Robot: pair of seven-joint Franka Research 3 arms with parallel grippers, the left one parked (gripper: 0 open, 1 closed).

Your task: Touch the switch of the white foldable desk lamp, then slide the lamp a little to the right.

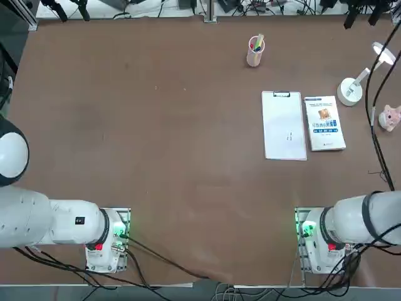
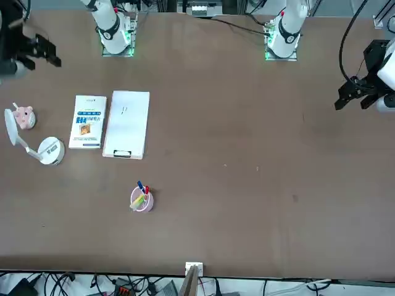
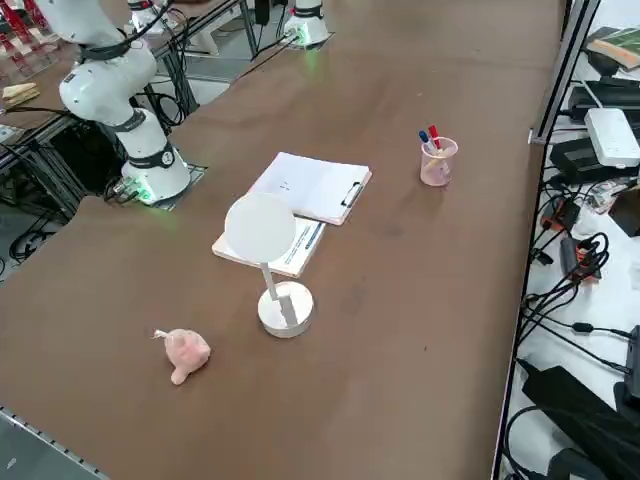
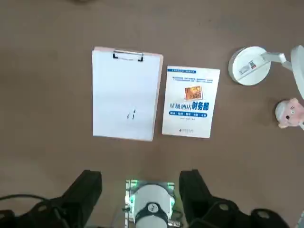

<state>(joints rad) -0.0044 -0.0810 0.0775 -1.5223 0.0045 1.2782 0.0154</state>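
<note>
The white foldable desk lamp [image 1: 350, 91] stands upright at the table's far right. Its round base [image 4: 249, 65] carries a small label, and its thin arm rises to the flat head [image 3: 260, 228]. I cannot make out the switch. My right gripper [image 4: 141, 187] hangs open and empty high above the table in front of its own arm's base, well short of the lamp, pointing straight down. In the front view the gripper [image 2: 48, 54] shows as a dark shape at the upper left, with the lamp [image 2: 50, 151] below it.
A white clipboard [image 1: 284, 125] and a white-and-blue book [image 1: 324, 122] lie side by side just left of the lamp. A pink pig toy [image 1: 390, 117] sits close to the lamp on its right. A pink pen cup [image 1: 255, 51] stands farther back.
</note>
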